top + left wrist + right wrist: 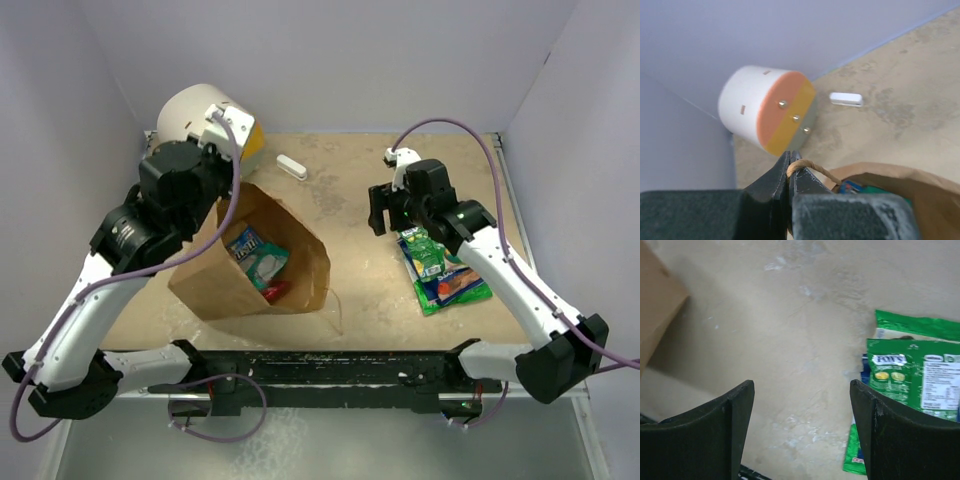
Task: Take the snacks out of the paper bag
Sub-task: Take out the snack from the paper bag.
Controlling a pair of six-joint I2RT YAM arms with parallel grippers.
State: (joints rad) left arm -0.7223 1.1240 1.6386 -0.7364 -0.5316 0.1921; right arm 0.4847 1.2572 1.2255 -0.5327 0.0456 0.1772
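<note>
The brown paper bag [215,278] is at centre left with its mouth facing up. A blue-white pouch [256,255] and a red packet [276,292] show inside it. My left gripper [788,161] is shut on the bag's twisted handle [815,166] and holds it up; in the top view this gripper [215,188] is at the bag's upper rim. Green snack packets [440,268] lie on the table at the right, and show in the right wrist view [912,380]. My right gripper [378,212] is open and empty, hovering just left of them [800,405].
A white-and-orange cylinder [205,118] lies at the back left, close behind the left gripper [767,110]. A small white bar [291,166] lies on the table near the back [846,99]. Purple walls close in three sides.
</note>
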